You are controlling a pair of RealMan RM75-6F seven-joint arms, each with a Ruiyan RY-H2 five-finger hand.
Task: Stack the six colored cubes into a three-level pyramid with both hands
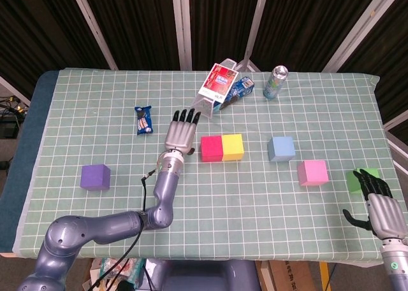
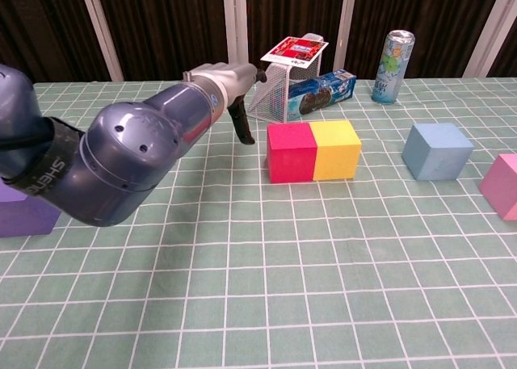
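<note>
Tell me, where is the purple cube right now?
The purple cube sits alone on the left side of the table in the head view, far left of the red cube. In the chest view it peeks out at the left edge.

Green grid-patterned tablecloth [image 1: 268,202] over a table, dark ribbed wall panels [image 1: 134,23] behind, pale slanted posts [image 1: 182,23]
</note>
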